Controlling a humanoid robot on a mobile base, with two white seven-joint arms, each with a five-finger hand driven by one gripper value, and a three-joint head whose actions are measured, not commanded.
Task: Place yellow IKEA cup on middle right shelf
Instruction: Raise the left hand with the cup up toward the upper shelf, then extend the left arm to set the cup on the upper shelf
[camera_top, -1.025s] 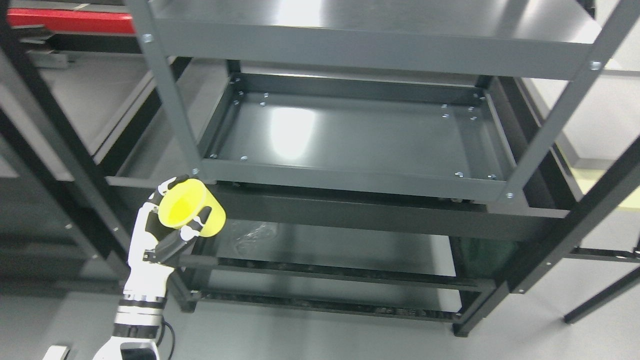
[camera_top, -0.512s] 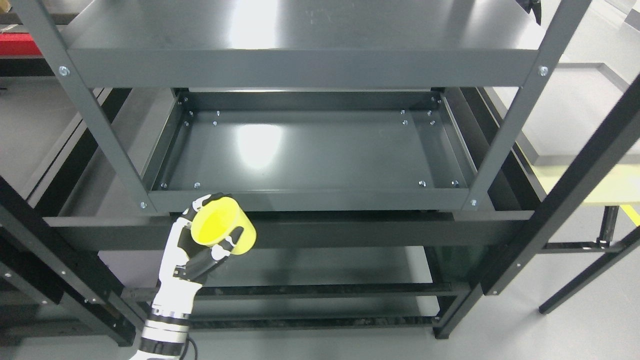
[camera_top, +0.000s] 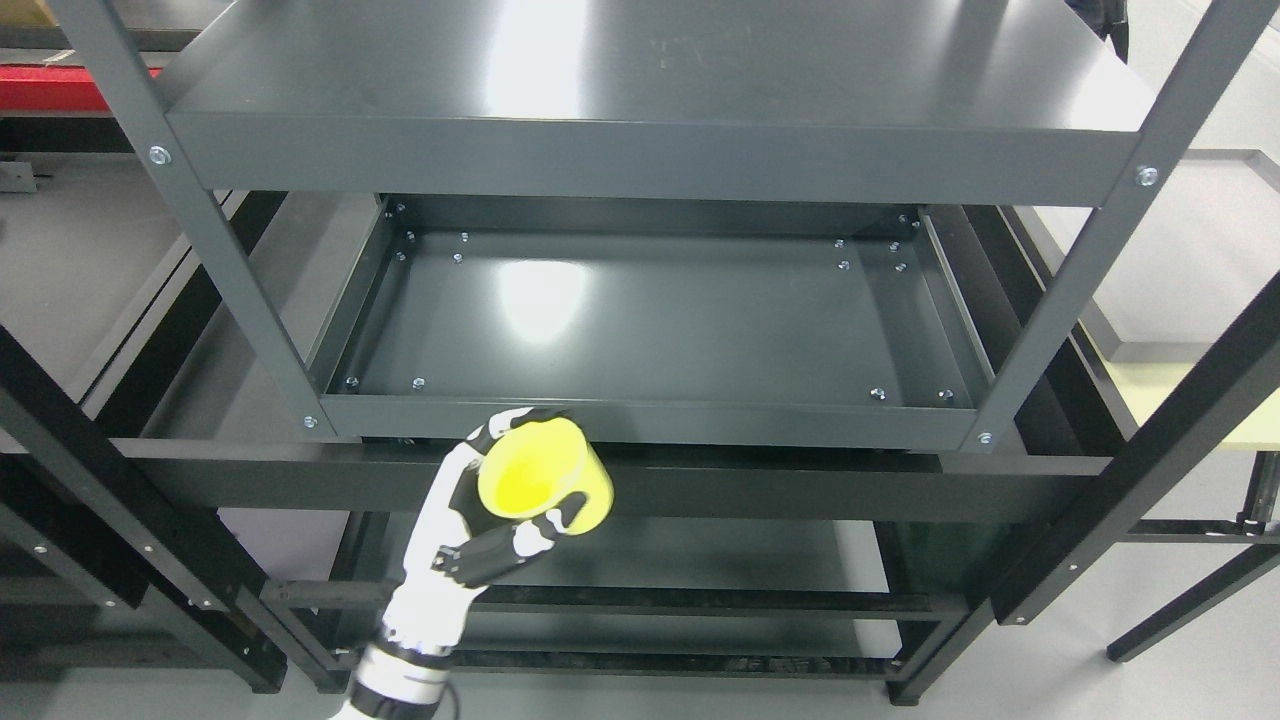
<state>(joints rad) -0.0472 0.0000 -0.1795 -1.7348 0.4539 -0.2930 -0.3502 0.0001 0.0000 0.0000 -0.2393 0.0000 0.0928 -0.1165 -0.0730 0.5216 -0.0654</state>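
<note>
The left hand (camera_top: 470, 540) rises from the bottom edge on a white, ringed wrist, and its fingers (camera_top: 520, 545) are curled tight around the yellow cup (camera_top: 545, 478). One finger crosses the cup's lower side, while other fingertips hook over the far rim near its top. The hand is jointed white shell with black segments and dark pads.

The cup is a smooth, glossy plastic cylinder, bright yellow inside and out. It is tilted so that its round open mouth faces up and to the left, towards the camera, with its base pointing right. It is held in the air just in front of and slightly below the front lip of the middle shelf (camera_top: 650, 420), not resting on anything.

That shelf is a shallow rectangular tray of dark grey painted metal with low raised walls, small bolt heads at its corners, and a soft white glare on its floor. Above it, the top shelf (camera_top: 640, 155) is a flat slab of the same grey metal, also shining with reflected light. Angled grey uprights (camera_top: 1060, 300) with silver bolts carry both shelves. A lower shelf (camera_top: 700, 545) lies in shadow behind the cup. Black frame bars cross the foreground, and the floor (camera_top: 1150, 690) is pale grey.
</note>
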